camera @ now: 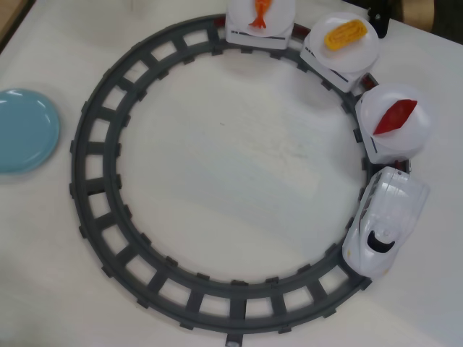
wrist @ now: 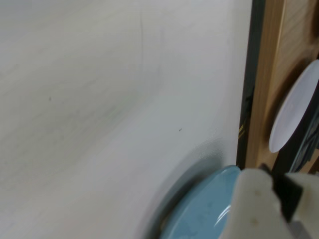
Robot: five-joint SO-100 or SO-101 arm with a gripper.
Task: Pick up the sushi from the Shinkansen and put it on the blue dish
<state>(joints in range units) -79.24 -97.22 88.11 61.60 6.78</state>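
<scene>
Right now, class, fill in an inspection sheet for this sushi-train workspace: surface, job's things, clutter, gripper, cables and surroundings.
Surface: pale table, bare inside the grey ring track.
Job's things: red tuna sushi lies on the plate of the first car behind the train, at the right of the overhead view; blue dish sits empty outside the track at the left edge, partly cropped.
Clutter: shrimp piece and egg piece ride on the two cars further back.
Gripper: only a pale blurred part shows in the wrist view, over the dish; fingers not discernible.
Cables: some dark and yellow wires beyond the table edge in the wrist view.
Surroundings: wooden edge and a white disc beyond the table in the wrist view.
</scene>
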